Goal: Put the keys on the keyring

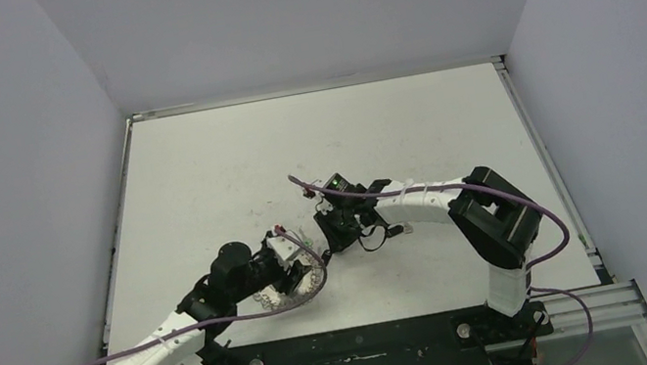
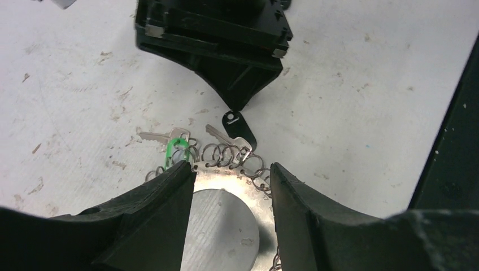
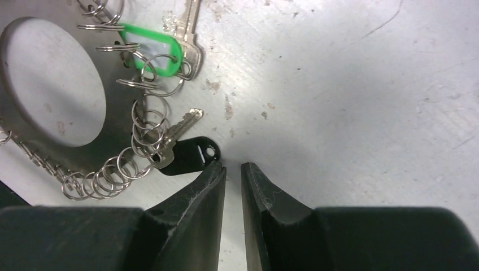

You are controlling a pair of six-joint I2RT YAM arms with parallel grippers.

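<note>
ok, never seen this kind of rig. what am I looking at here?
The left arm and right arm of a robot are bolted at the near edge of a table. The wide shot looks down from above and behind; the other two come from a camera on each wrist, so the black wedges at the bottom are that arm's own pincer. On the table lies a keyring: a flat grey ring edged with wire loops, with a green tag. Beside it lie a silver key near the green tag and a second key by a black tag. The left pincer hovers above the ring, jaws apart. The right pincer is nearly closed at the black tag's end, holding nothing.
</note>
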